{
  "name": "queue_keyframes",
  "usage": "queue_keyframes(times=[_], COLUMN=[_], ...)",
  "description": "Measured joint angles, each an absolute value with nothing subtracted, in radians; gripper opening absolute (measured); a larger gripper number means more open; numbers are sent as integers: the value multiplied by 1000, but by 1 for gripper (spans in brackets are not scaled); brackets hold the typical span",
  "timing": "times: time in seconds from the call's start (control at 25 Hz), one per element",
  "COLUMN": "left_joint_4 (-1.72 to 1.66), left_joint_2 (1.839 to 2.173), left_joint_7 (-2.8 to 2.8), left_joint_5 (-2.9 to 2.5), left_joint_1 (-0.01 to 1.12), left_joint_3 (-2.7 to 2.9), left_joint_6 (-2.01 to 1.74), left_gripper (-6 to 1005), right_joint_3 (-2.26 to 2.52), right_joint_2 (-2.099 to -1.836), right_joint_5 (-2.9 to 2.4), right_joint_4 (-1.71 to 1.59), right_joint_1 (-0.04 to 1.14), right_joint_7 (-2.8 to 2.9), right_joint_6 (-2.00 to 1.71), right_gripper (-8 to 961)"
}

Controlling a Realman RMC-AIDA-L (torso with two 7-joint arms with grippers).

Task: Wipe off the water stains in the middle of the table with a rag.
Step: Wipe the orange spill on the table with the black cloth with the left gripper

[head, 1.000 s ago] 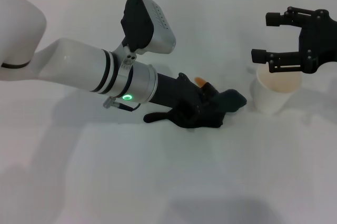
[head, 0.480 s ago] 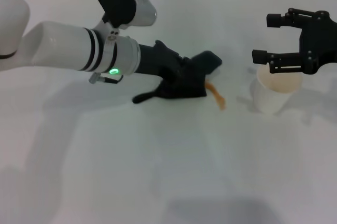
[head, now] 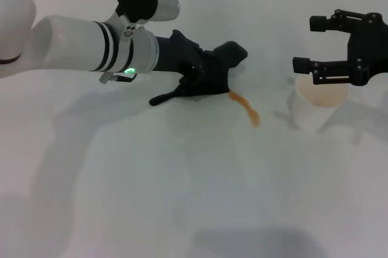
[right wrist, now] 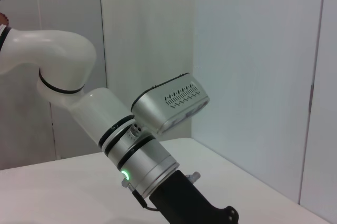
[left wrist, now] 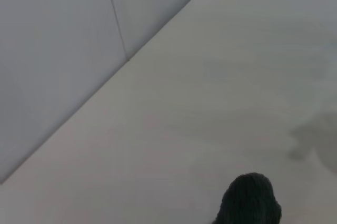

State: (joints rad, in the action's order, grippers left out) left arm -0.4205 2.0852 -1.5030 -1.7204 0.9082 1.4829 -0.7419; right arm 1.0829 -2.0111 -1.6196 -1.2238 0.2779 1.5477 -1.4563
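Observation:
My left gripper point(head: 209, 71) is shut on the dark green-black rag point(head: 218, 67) and presses it on the white table point(head: 182, 185), a little left of and behind the middle. The rag's thin tail point(head: 162, 97) trails toward the left. The orange water stain point(head: 245, 108) shows as a thin curved streak running from the rag's near right edge toward the cup. The rag's tip also shows in the left wrist view point(left wrist: 250, 200). My right gripper point(head: 306, 44) hangs open above the cup at the right. The right wrist view shows the left arm point(right wrist: 142, 161).
A translucent white cup point(head: 316, 105) stands at the right, under my right gripper and just right of the streak's end. A wall point(left wrist: 63, 50) borders the table's far edge.
My left gripper has dragged the rag back and to the left, away from the cup. The orange streak, mostly covered a second ago, now lies exposed. The right arm has not moved.

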Motion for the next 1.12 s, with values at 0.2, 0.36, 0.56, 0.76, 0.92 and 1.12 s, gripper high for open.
queue_keyframes(times=[0.2,0.36,0.56,0.76,0.92,1.12], left_joint_4=[-420,-419,-420,-421,-421,-421], left_joint_2=[2090,2094,2100,2097,2099,2100], left_joint_7=[-1495,-1494,-1495,-1493,-1493,-1492], left_joint_5=[-1710,-1708,-1636,-1538,-1537,-1535], left_joint_1=[910,914,918,922,922,922], left_joint_3=[1484,1493,1620,1752,1759,1762], left_joint_6=[-723,-726,-731,-720,-722,-743], left_gripper=[68,68,68,68,69,69], right_joint_3=[1085,1086,1089,1089,1089,1090], right_joint_2=[-2011,-2011,-2011,-2011,-2011,-2011], right_joint_5=[-1620,-1620,-1620,-1620,-1620,-1619], right_joint_4=[-1226,-1228,-1229,-1230,-1228,-1225], right_joint_1=[277,278,278,278,277,276], right_joint_7=[1548,1549,1551,1551,1551,1551], right_joint_6=[-1456,-1457,-1458,-1458,-1458,-1459], right_gripper=[870,870,870,870,870,870])
